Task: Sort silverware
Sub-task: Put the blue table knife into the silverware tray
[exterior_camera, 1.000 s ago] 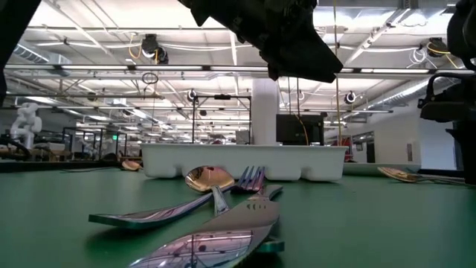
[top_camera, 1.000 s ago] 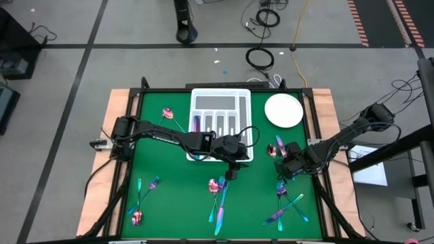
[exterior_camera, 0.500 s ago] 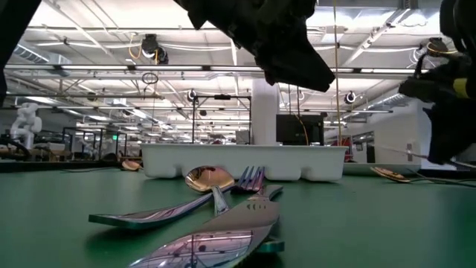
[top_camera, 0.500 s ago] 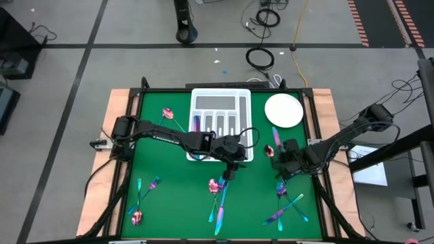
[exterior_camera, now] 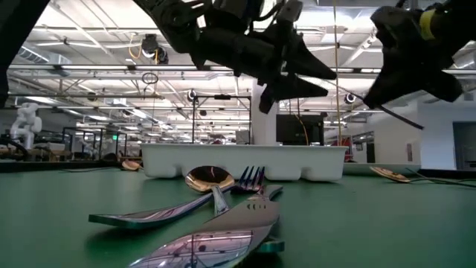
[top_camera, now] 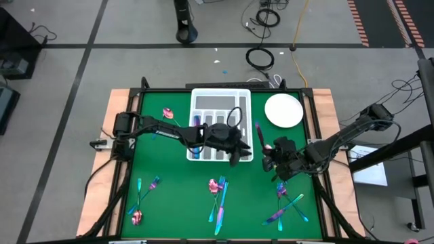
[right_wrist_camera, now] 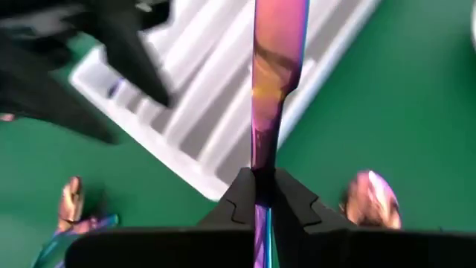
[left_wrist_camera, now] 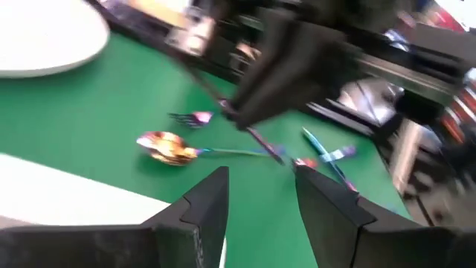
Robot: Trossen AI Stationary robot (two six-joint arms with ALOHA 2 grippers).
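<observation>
One knife pinched in right hand; left hand open, empty.

Bright, even overhead light; both wrist views motion-blurred, low foreground soft

High view: bench seen whole from straight above. Low view: set at bench level, facing the tray, cutlery close. Wrist views: carried close behind each pincer. The tray is shared by high, low and right wrist views.
</observation>
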